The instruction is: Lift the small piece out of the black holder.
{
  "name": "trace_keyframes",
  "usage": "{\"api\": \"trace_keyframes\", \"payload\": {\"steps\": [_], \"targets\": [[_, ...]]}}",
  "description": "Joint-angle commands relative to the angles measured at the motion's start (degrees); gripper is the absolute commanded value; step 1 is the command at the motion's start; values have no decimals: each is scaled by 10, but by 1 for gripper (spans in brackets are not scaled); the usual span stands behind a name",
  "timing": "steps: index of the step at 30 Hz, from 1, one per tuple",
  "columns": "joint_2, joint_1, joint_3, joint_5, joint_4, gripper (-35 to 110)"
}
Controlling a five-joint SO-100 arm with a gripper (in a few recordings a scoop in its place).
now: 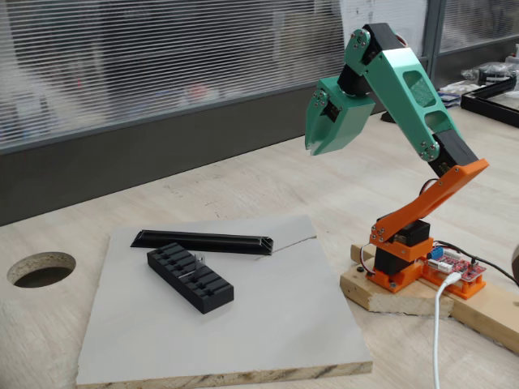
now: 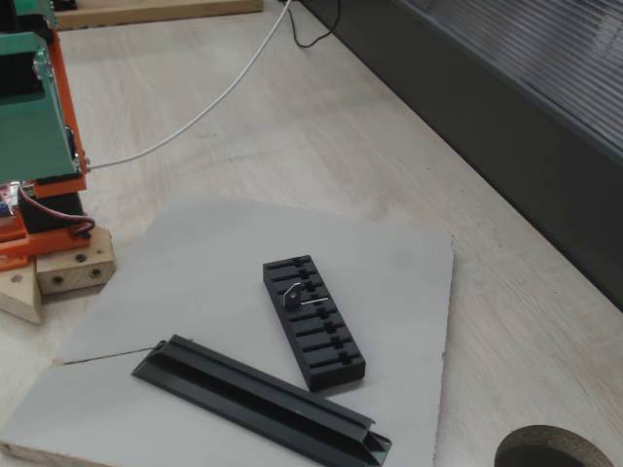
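Green pincer hangs high above the worktop, its tips seemingly together, holding nothing. Small piece sits in the black holder.

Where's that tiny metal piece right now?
The small piece sits in a slot of the black holder on the grey board, beside the long black rail.

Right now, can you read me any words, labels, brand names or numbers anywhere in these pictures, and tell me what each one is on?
None can be read.
The red circuit board at the arm's base carries small markings, too small and blurred to read.
The black holder, the small piece, the black angled rail and the green gripper show no lettering.
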Motion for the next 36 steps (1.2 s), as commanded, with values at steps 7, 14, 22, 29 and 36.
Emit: {"api": "trace_keyframes", "payload": {"steps": [7, 14, 22, 29, 36], "targets": [[7, -4, 2, 4, 12, 9], [7, -2, 2, 1, 12, 9], [7, -1, 2, 4, 5, 9], [5, -9, 2, 7, 4, 9], [-63, -149, 1, 72, 4, 9]]}}
